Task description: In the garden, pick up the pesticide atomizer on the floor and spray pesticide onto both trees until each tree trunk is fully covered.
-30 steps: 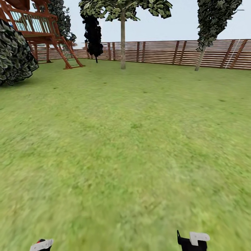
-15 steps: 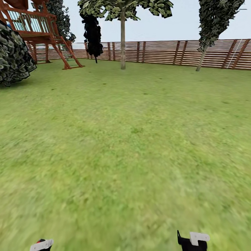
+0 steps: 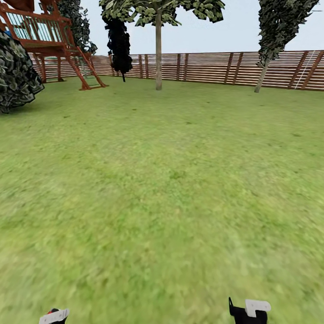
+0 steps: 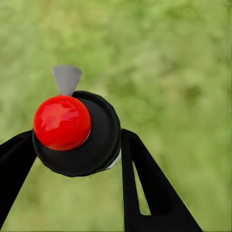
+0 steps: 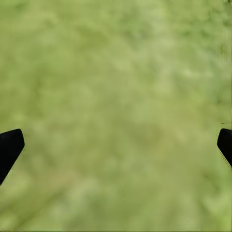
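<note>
Because we need the nozzle ready for the pale tree trunk (image 3: 158, 51) far across the lawn (image 3: 162, 180) by the fence (image 3: 216, 67), our left gripper (image 4: 77, 145) is clamped around the pesticide atomizer (image 4: 77, 133), red cap toward the wrist camera. Both arms sit low and tucked near the base; our right gripper (image 5: 116, 145) hangs empty over grass, fingers spread wide.
</note>
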Controlling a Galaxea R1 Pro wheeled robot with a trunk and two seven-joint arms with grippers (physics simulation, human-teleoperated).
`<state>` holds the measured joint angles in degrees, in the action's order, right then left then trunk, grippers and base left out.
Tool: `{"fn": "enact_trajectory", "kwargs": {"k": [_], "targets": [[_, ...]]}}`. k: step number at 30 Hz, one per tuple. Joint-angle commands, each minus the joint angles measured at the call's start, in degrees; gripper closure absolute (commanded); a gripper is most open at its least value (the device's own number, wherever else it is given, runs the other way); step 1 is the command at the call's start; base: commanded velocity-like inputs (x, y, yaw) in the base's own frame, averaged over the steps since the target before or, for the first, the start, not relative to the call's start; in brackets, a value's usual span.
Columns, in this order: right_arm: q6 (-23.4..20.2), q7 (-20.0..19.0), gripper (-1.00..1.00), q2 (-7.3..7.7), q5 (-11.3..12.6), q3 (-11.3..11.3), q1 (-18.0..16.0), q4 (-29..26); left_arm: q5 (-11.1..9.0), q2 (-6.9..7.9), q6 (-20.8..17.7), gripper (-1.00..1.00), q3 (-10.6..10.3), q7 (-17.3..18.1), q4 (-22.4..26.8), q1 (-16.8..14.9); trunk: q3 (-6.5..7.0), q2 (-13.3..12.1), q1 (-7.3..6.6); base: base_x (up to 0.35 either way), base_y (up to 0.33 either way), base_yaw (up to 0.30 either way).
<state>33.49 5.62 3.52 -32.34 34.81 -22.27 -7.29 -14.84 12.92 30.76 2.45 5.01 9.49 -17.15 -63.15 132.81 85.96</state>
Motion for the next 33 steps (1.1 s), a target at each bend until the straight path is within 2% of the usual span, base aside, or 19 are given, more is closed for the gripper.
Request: {"fn": "enact_trajectory", "kwargs": {"k": [1, 33], "targets": [[0.0, 0.0, -1.0, 0.0, 0.0, 0.0, 0.0, 0.0, 0.0, 0.0, 0.0, 1.0, 0.0, 0.0, 0.0, 0.0, 0.0, 0.0, 0.0, 0.343, 0.0, 0.0], [0.0, 0.0, -1.0, -0.18, 0.0, 0.0, 0.0, 0.0, 0.0, 0.18, 0.0, 1.0, 0.1, 0.0, 0.1, 0.0, 0.0, 0.0, 0.0, 0.343, 0.0, 0.0]]}}
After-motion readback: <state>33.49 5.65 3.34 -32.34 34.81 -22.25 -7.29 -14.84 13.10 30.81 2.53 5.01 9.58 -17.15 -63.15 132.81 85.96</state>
